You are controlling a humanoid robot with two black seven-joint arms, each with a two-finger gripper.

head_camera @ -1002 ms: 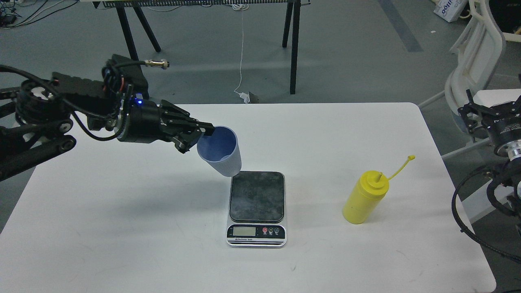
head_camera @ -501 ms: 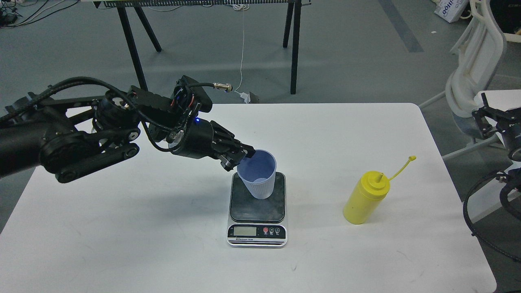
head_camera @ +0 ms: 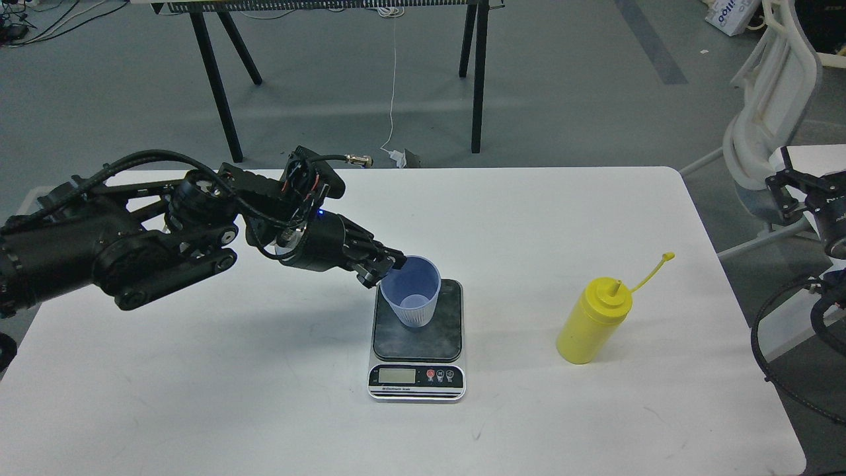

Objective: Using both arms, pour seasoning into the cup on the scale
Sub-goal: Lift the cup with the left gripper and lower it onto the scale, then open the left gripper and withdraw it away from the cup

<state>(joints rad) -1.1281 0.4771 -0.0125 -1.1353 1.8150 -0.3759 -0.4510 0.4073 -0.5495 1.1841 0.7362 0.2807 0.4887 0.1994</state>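
Currently left claw [head_camera: 386,268] clamped on the back-left rim of the cup [head_camera: 411,299]. Cup sits upright on the dark plate of the scale [head_camera: 417,337], toward its back edge; can't tell if base fully rests on it. Scale is mid-desk [head_camera: 198,370], display facing front. Seasoning [head_camera: 593,321] stands upright on desk well right of scale, tip cap off and dangling out on its strap to the upper right. Right claw [head_camera: 790,182] at far right edge, off the desk, well apart from bottle; fingers too dark, cannot tell if apart or together.
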